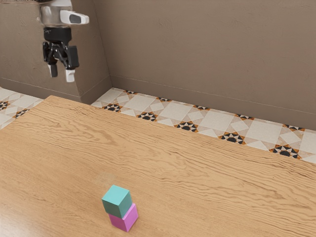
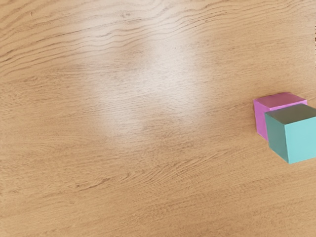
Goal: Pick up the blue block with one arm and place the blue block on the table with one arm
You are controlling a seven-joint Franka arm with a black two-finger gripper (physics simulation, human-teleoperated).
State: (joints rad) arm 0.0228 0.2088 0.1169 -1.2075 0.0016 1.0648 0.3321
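High at the exterior view's upper left, my gripper hangs with its fingers apart and nothing between them. The teal-blue block rests on top of a magenta block on the wooden table, well away from the gripper. In the wrist view the blue block partly hides the magenta block, and bare table lies beside them.
The table's far edge runs across the exterior view, with a patterned tile floor beyond it. Behind stands a brown wall, with a corner behind the arm.
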